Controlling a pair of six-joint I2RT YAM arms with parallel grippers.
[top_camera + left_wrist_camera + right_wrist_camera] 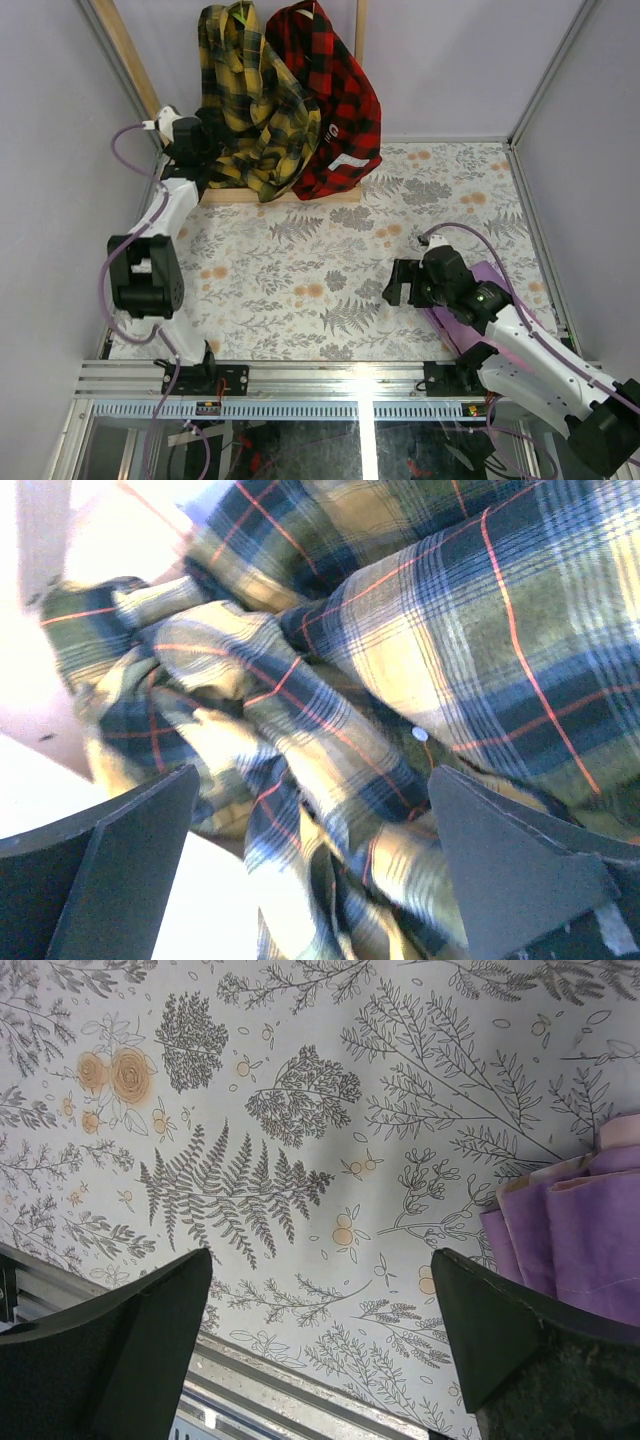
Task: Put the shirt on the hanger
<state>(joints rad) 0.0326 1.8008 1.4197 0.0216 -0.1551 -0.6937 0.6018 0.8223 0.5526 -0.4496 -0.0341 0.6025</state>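
Observation:
The yellow and dark plaid shirt (255,100) hangs bunched at the back on the wooden rack, left of a red-and-black plaid shirt (335,95). The hanger is hidden under the cloth. My left gripper (205,150) is open at the shirt's lower left edge; in the left wrist view the shirt's folds (330,720) fill the picture between the spread fingers (500,870), and I cannot tell whether they touch the cloth. My right gripper (397,283) is open and empty, low over the floral tablecloth near the front right.
A purple cloth (490,285) lies under my right arm, also in the right wrist view (590,1220). The wooden rack's base bar (290,197) and posts (125,50) stand at the back. Grey walls close both sides. The metal rail (330,380) runs along the near edge.

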